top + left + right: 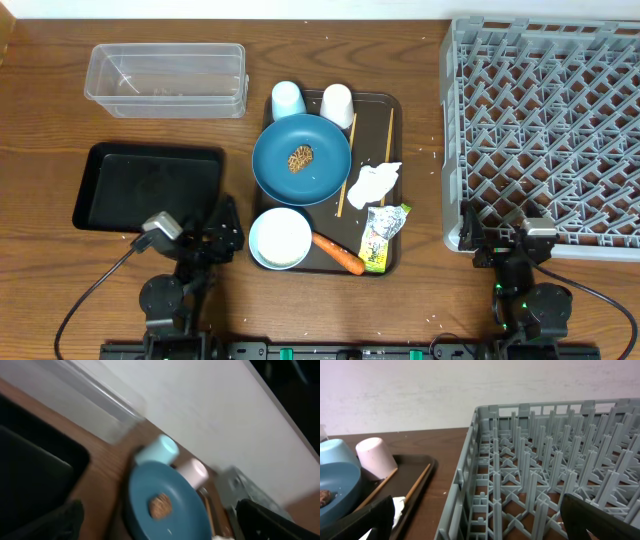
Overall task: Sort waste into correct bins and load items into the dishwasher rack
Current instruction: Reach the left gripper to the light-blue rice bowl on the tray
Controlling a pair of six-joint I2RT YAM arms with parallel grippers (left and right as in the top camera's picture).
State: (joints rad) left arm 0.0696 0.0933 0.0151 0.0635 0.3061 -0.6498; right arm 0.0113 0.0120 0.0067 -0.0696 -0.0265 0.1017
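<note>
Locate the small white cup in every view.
Overhead: small white cup at the brown tray's far edge.
Left wrist: the cup mid-frame, right of the light-blue cup.
Right wrist: the cup far left, beside the chopsticks.
Shared landmark: the dark-blue plate.

cups 2 | plate 1 | bowl 1 | chopsticks 2 | carrot 1

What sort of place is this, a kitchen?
Likely a test setup mimicking a dish-clearing station: grey dishwasher rack, brown tray of used dishes, black tray and clear tub for waste.
</note>
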